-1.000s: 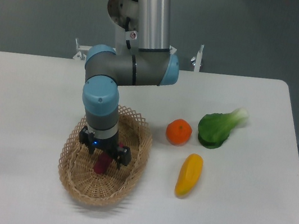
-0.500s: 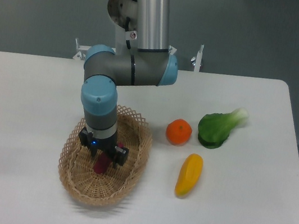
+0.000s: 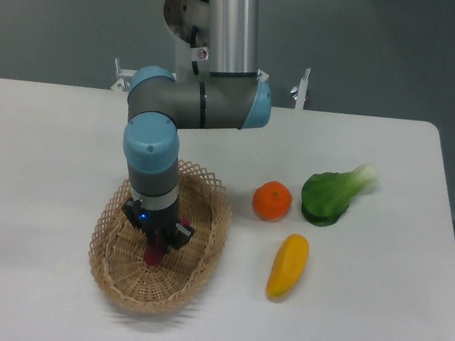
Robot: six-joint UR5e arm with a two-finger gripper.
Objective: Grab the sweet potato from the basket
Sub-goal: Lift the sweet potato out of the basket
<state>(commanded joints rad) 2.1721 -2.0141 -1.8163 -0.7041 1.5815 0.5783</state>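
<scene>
The tan wicker basket (image 3: 192, 282) sits on the white table at the left front. The magenta sweet potato (image 3: 154, 252) lies inside it, mostly hidden by the gripper. My gripper (image 3: 155, 237) reaches down into the basket from above, and its black fingers have closed in on the sweet potato. The sweet potato still rests low in the basket.
A round orange fruit (image 3: 272, 200) lies right of the basket. A yellow-orange elongated vegetable (image 3: 288, 266) lies at the front right of it. A green leafy bok choy (image 3: 332, 194) lies further right. The table's front edge is close below the basket.
The fingers have drawn together from a wide spread onto the sweet potato. The arm has stayed over the basket.
</scene>
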